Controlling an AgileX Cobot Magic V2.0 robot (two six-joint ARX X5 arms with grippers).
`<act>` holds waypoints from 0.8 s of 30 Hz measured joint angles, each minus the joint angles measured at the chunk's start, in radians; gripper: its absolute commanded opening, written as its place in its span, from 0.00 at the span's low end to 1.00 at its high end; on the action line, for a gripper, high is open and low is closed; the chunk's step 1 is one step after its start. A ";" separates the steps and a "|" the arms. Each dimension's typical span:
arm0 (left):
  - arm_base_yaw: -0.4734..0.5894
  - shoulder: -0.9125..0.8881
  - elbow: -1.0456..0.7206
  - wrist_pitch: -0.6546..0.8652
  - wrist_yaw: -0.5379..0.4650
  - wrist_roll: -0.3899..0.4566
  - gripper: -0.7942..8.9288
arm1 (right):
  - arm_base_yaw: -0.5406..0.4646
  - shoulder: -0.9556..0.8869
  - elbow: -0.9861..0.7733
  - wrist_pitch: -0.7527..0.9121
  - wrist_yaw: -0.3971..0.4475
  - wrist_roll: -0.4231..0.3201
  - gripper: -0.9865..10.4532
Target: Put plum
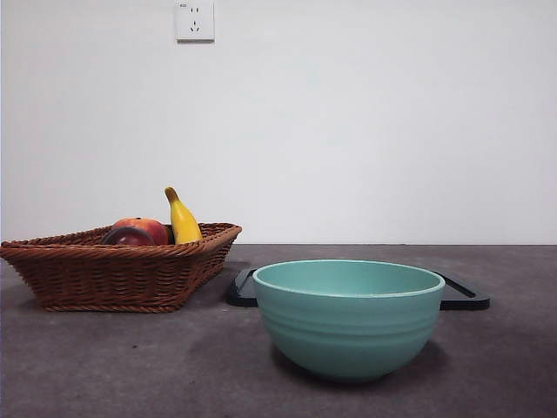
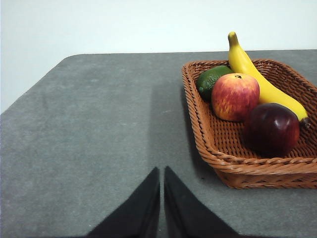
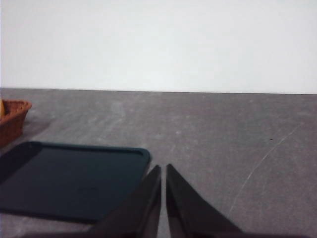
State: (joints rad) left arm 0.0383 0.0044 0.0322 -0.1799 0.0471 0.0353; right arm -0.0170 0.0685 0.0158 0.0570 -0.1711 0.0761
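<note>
With the plum sitting in the wicker basket against the banana, the left hand, its jaws closed, is needing to open and descend squarely without nudging the apple.

Two black grippers, each with two pointy jaws

The left gripper is plain black, with two jaws that are wide low down and get thin toward the tips, like long flat triangles. The right gripper looks the same: black, smooth and a little dull, with two thin pointed jaws. Only a thin line shows between each pair. No cables, screws or marks show on either one. The front view shows no part of the robot.
</note>
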 measured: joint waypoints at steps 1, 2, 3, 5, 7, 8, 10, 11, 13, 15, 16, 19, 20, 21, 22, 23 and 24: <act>0.000 0.000 0.000 0.000 0.000 0.000 0.09 | 0.000 -0.007 0.000 -0.002 0.006 0.003 0.09; 0.000 0.000 0.000 0.000 0.000 0.000 0.09 | 0.000 -0.013 0.000 -0.005 0.012 0.006 0.09; 0.000 0.000 0.000 0.000 0.000 0.000 0.09 | 0.000 -0.018 0.000 -0.011 0.016 0.007 0.09; 0.000 0.000 0.000 0.000 0.000 0.000 0.09 | 0.000 -0.038 0.000 -0.043 0.024 0.008 0.09; 0.000 0.000 0.000 0.000 0.000 0.000 0.09 | 0.000 -0.062 0.000 -0.092 0.042 0.008 0.09; 0.000 0.000 0.000 0.000 0.000 0.000 0.09 | 0.000 -0.066 0.000 -0.114 0.045 0.009 0.09; 0.000 0.000 0.000 0.000 0.000 0.000 0.09 | 0.000 -0.066 0.000 -0.163 0.052 0.010 0.09; 0.000 0.000 0.000 0.000 0.000 0.000 0.09 | 0.000 -0.065 0.000 -0.192 0.057 0.010 0.09; 0.000 0.000 0.000 0.000 0.000 0.000 0.09 | 0.000 -0.064 0.001 -0.224 0.067 0.010 0.09; 0.000 0.000 0.000 0.000 0.000 0.000 0.09 | 0.000 -0.064 0.001 -0.225 0.069 0.011 0.09; 0.000 0.000 0.000 0.000 0.000 0.000 0.09 | 0.000 -0.064 0.001 -0.225 0.069 0.011 0.09; 0.000 0.000 0.000 0.000 0.000 0.000 0.09 | 0.000 -0.064 0.001 -0.225 0.068 0.011 0.09; 0.000 0.000 0.000 0.000 0.000 0.000 0.09 | 0.000 -0.064 0.001 -0.224 0.068 0.011 0.09; 0.000 0.000 0.000 0.000 0.000 0.000 0.09 | 0.000 -0.064 0.001 -0.222 0.068 0.011 0.09; 0.000 0.000 0.000 0.000 0.000 0.000 0.09 | 0.000 -0.064 0.001 -0.222 0.068 0.010 0.09; 0.000 0.000 0.000 0.000 0.000 0.000 0.09 | 0.000 -0.064 0.001 -0.221 0.068 0.011 0.09; 0.000 0.000 0.000 0.000 0.000 0.000 0.09 | 0.000 -0.064 0.001 -0.221 0.068 0.010 0.09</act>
State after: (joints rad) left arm 0.0383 0.0044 0.0322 -0.1799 0.0471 0.0353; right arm -0.0170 0.0044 0.0166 -0.1642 -0.1036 0.0864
